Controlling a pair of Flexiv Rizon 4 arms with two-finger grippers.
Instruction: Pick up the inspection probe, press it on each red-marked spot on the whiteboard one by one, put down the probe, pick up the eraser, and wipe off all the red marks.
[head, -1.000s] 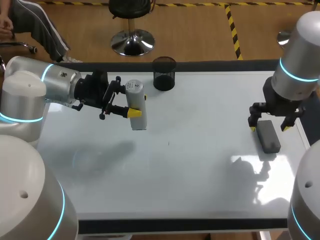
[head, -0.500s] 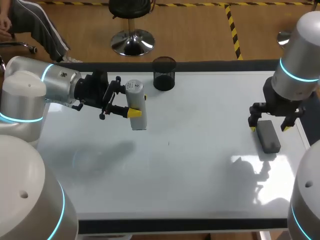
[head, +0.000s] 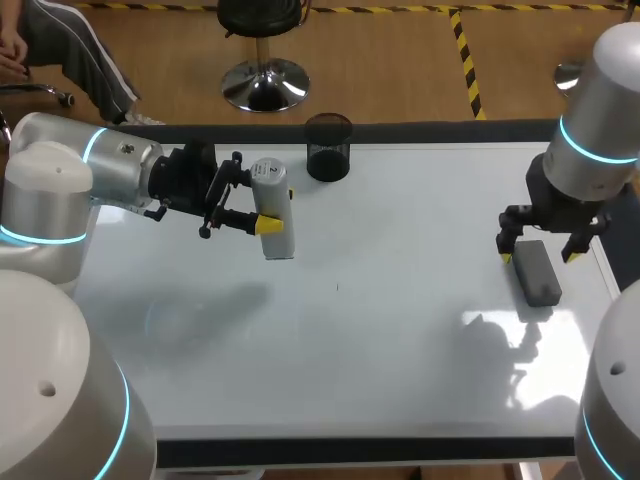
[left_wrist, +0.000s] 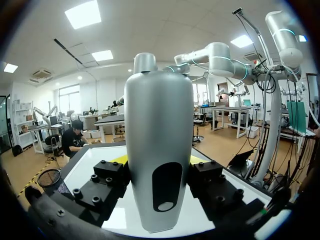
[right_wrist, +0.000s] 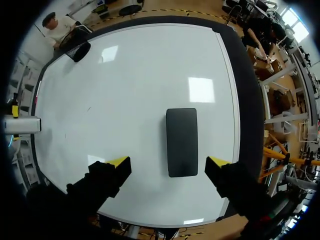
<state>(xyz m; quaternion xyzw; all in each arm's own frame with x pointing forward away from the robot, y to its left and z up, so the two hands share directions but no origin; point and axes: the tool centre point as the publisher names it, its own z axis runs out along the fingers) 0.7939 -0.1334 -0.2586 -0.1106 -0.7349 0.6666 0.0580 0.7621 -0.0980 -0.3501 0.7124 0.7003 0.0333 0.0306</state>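
Head view: the whiteboard (head: 400, 370) covers nearly the whole counter (head: 380, 452), and one small dark tick (head: 337, 287) sits near its middle. Toward the right edge lies the dark grey eraser (head: 537, 272), flat on the board. The right end effector (head: 539, 256) hangs over the eraser's farther end with its fingers spread, one yellow tip on each side, neither touching. In the right wrist view the eraser (right_wrist: 182, 142) lies lengthwise between the parted tips of the right end effector (right_wrist: 169, 162), which stand well clear of its long sides.

Farther back on the left half, the left end effector (head: 279, 211) pinches the grey probe (head: 272, 222) from two sides. The left wrist view shows the probe (left_wrist: 159, 150) upright, clamped between the black finger blocks of the left end effector (left_wrist: 159, 159). Its base hangs clear of the board.

At the far edge stands a black mesh cup (head: 328, 147), just beyond the probe.
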